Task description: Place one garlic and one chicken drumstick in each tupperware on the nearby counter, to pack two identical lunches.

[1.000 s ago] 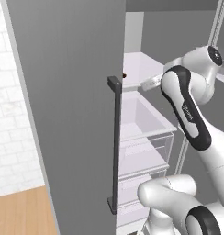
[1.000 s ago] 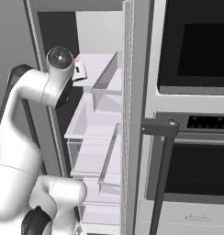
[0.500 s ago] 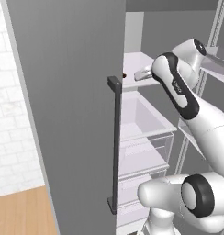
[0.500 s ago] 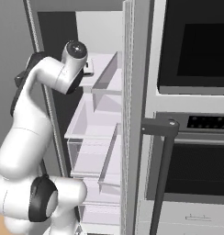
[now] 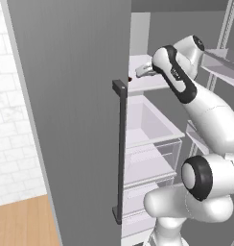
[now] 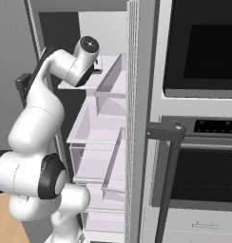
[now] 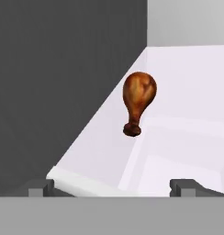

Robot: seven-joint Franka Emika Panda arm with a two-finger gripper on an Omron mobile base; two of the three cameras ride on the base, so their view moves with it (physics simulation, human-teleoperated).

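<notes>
the arm reaches into the open fridge (image 5: 152,139), its pincer (image 7: 112,187) at the front edge of an upper white shelf (image 7: 187,101). in the hand view the two dark fingertips (image 7: 40,189) stand wide apart with nothing between them — open. a brown chicken drumstick (image 7: 137,98) lies on that shelf ahead of the pincer, apart from it, thick end away and narrow bone end toward the camera, near the dark left wall (image 7: 63,82).

open grey fridge (image 5: 71,96), wall oven (image 6: 203,142), white-tiled wall (image 5: 8,120)
</notes>
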